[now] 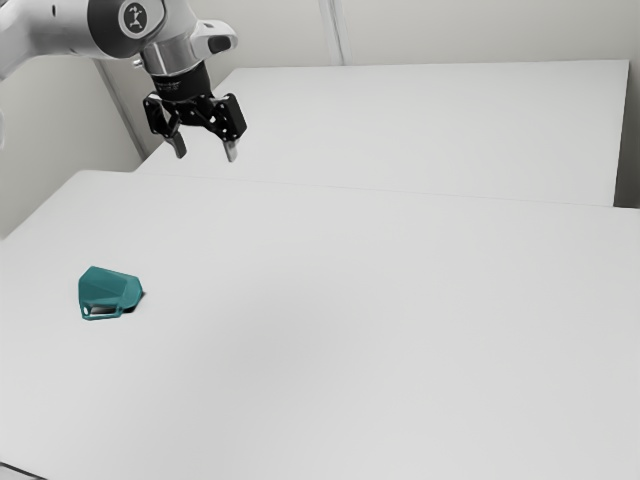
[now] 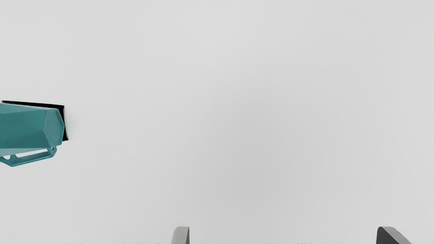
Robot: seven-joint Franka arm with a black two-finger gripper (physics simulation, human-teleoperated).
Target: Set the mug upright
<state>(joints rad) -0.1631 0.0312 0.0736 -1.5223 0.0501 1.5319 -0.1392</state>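
A teal faceted mug (image 1: 108, 287) lies on its side on the white table, toward the exterior view's left, its handle facing the exterior view's lower edge. In the exterior view the gripper (image 1: 205, 152) hangs above the tabletop, well apart from the mug, with its fingers spread and nothing between them. The wrist view has part of the mug (image 2: 30, 127), its flat base and handle visible and its other end cut off by the frame. There the gripper (image 2: 283, 235) shows two widely parted fingertips, with the mug off to the side of one of them.
The white tabletop (image 1: 370, 330) stretches around the mug. Behind it is another white surface (image 1: 420, 125), with a pale wall (image 1: 480, 30) beyond. A dark thin line (image 1: 22, 470) runs at the exterior view's lower left corner.
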